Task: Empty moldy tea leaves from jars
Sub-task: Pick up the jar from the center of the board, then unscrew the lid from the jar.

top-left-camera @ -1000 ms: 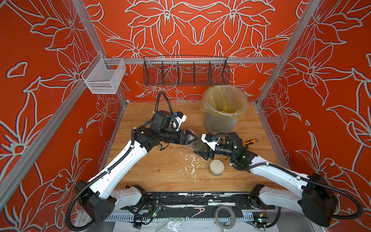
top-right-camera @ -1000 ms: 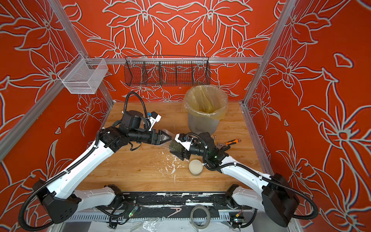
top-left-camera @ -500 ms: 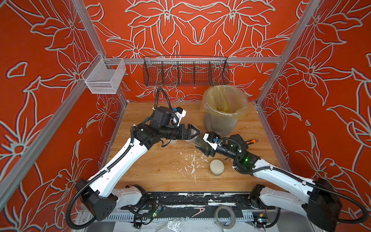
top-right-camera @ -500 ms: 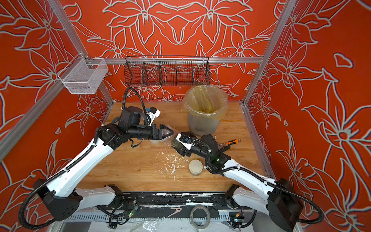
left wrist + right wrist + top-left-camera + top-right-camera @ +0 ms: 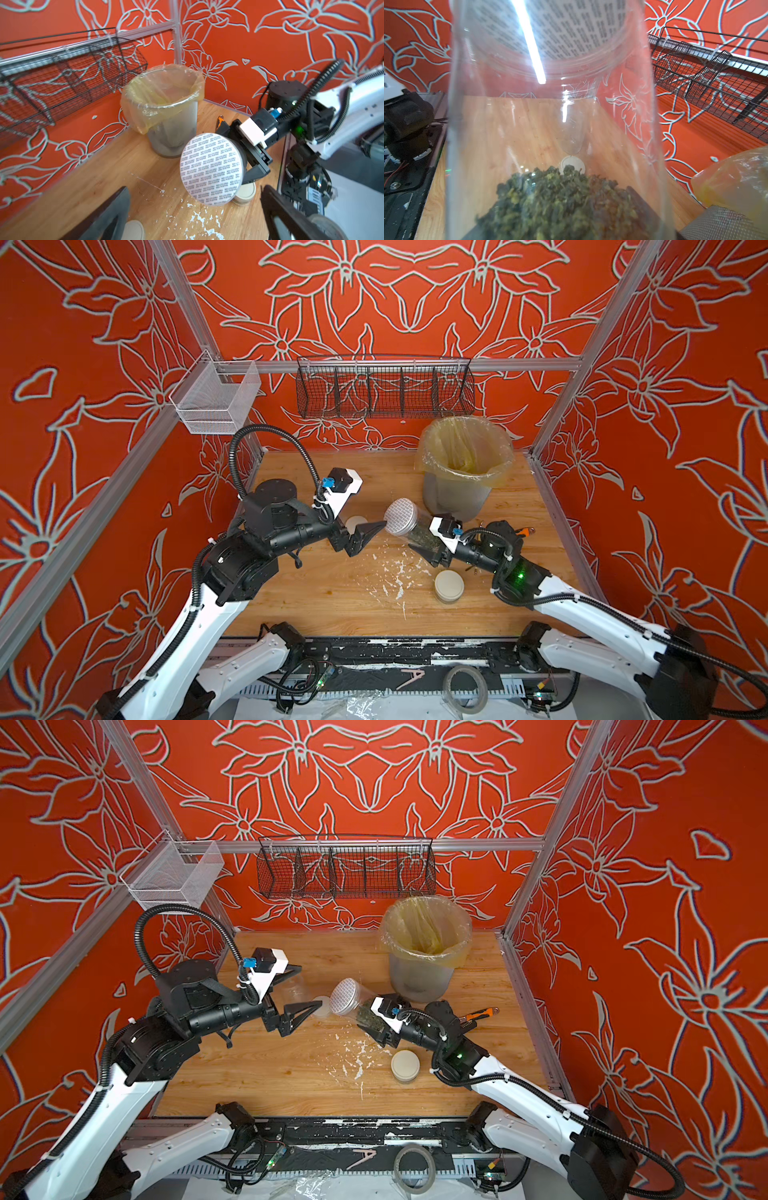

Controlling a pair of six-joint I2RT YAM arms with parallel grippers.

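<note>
Above the middle of the counter (image 5: 316,605), the tall clear jar (image 5: 411,529) hangs tilted, mouth raised toward the left and closed by a printed white seal (image 5: 212,168). Dark tea leaves (image 5: 560,205) lie heaped at its lower end, where the right tool (image 5: 426,545) pinches the smooth wall. The left tool (image 5: 193,188) stands spread wide, its fingers still just short of the seal, to the left.

The likely trouble is the seal. It is flat and thin, so closing fingers may slide off its edge or tear away only scraps, and the white flakes (image 5: 395,578) scattered below suggest how it crumbles. A hard pull could also twist the jar in a grip set so low on slick plastic, or drag it free.

The mouth points away from the lined grey bin (image 5: 451,499) at the back, so a seal that gives suddenly would drop leaves on the counter. A squat jar with a cream lid (image 5: 449,585) sits near, under the right arm, and a dip could knock it
</note>
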